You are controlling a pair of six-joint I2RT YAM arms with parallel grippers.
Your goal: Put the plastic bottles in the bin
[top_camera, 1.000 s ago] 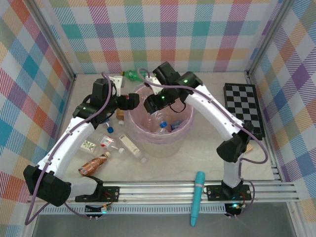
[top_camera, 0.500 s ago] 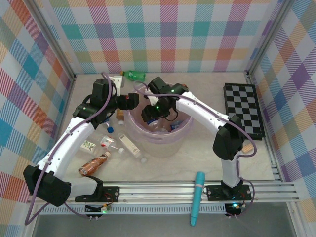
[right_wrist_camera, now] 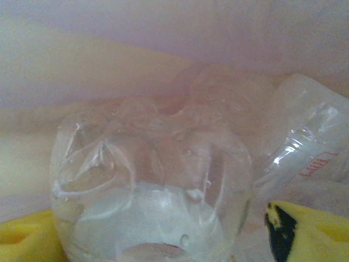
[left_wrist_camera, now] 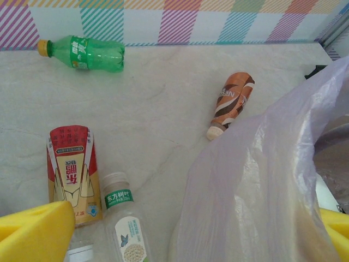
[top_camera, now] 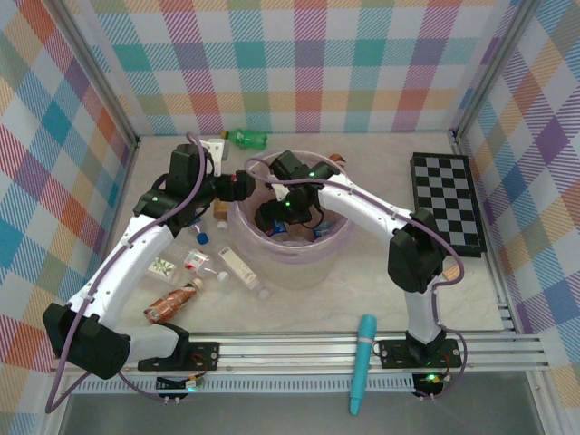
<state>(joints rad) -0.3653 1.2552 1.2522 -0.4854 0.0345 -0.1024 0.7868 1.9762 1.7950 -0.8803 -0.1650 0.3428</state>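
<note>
Far L on the table point(top_camera: 381, 272): a copper-brown bottle point(top_camera: 170, 304) lies on its side near the L arm's base, w/ a cluster of small clear bottles point(top_camera: 237, 268) just beyond it, betw. that arm and the bin point(top_camera: 299, 270). The L gripper point(top_camera: 237, 187) hovers at the bin's L rim. Its wrist cam shows the yellow fingers point(left_wrist_camera: 34, 234) spread wide w/ nothing pinched, and the pink bag point(left_wrist_camera: 256, 185) bulging up betw. them. Same cam: a red-and-yellow labelled bottle point(left_wrist_camera: 71, 172) and a green-labelled bottle point(left_wrist_camera: 122, 218) lie side by side just ahead of the L finger. A green bottle point(left_wrist_camera: 82, 53) lies on its side by the back wall. An orange-brown bottle point(left_wrist_camera: 233, 103) lies just beside the bag's far edge. Centre: the bin already holds a few bottles at the bottom, blue caps showing. The R gripper point(top_camera: 276, 216) is down inside the bin, in its L half. In its wrist cam the jaws sit either side of a clear bottle point(right_wrist_camera: 152, 207), seen base-on, and are opening. A second bottle point(right_wrist_camera: 311, 147) w/ red print lies to the R against the bag lining. R of the bin: a teal tube point(top_camera: 362, 362) lies across the near rail. The checkered board point(top_camera: 449, 199) lies flat by the R wall, well apart from the bin.
</note>
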